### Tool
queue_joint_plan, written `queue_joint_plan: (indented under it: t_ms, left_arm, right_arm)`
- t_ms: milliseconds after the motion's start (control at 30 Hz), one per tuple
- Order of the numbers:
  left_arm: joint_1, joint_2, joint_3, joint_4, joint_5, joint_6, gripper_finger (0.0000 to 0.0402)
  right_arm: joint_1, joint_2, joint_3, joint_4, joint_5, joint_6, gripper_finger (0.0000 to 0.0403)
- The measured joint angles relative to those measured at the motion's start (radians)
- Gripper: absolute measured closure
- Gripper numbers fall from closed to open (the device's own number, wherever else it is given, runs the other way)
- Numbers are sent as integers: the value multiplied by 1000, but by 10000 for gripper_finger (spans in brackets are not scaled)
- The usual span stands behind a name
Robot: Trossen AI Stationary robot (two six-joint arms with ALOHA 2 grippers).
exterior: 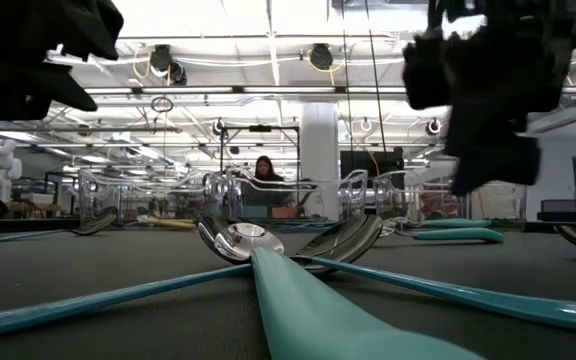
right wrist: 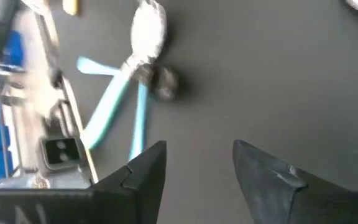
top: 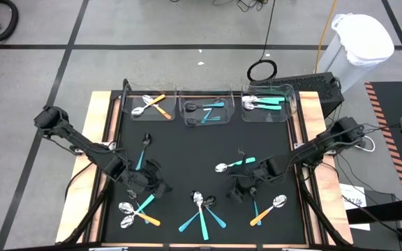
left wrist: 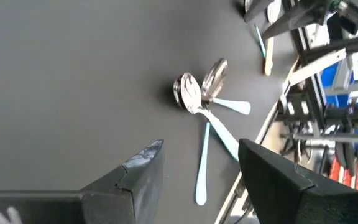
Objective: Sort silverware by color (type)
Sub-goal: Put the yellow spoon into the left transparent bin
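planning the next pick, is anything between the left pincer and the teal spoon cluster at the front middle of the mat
Nothing visible. In the high view the left pincer hangs open over bare black mat, and the stretch toward the teal spoon cluster is clear. The left wrist view shows those spoons ahead past the fingers with only mat between.

Spoons lie flat on the dark mat: a teal trio at 6 o'clock, an orange-and-teal trio at 8, an orange one at 5, a teal one near centre, and a dark-bowled one at 9.
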Motion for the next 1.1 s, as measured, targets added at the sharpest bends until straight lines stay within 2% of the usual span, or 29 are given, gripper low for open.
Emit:
queue_joint_plan:
  t_ms: [100, 200, 300, 467, 667, 767, 967, 1033, 1100]
  left_arm:
    - [-6, 0, 0, 0, -39, -5, 197]
    - [-6, 0, 0, -2, -74, 4, 197]
    - [-4, 0, 0, -1, -115, 21, 197]
    - [-3, 0, 0, -5, -123, 22, 197]
    - [-1, 0, 0, -36, -124, -39, 197]
    - [10, 0, 0, -92, -121, -58, 197]
    - [34, 0, 0, -124, -111, -50, 197]
    - [39, 0, 0, -124, -99, -50, 197]
    - [41, 0, 0, -124, -78, -50, 197]
  right_arm:
    - [11, -43, 2, -152, -67, 51, 237]
    - [44, -91, 0, -301, -56, 83, 247]
    - [60, -134, 1, -403, -10, 96, 254]
    - [52, -193, 1, -553, 103, 130, 257]
    - [11, -257, 1, -622, 248, 122, 257]
    - [-19, -263, 1, -584, 259, 15, 257]
    - [-29, -227, 1, -521, 399, -420, 257]
    - [-43, -213, 1, -519, 437, -519, 256]
    - [-73, -203, 1, -524, 431, -590, 253]
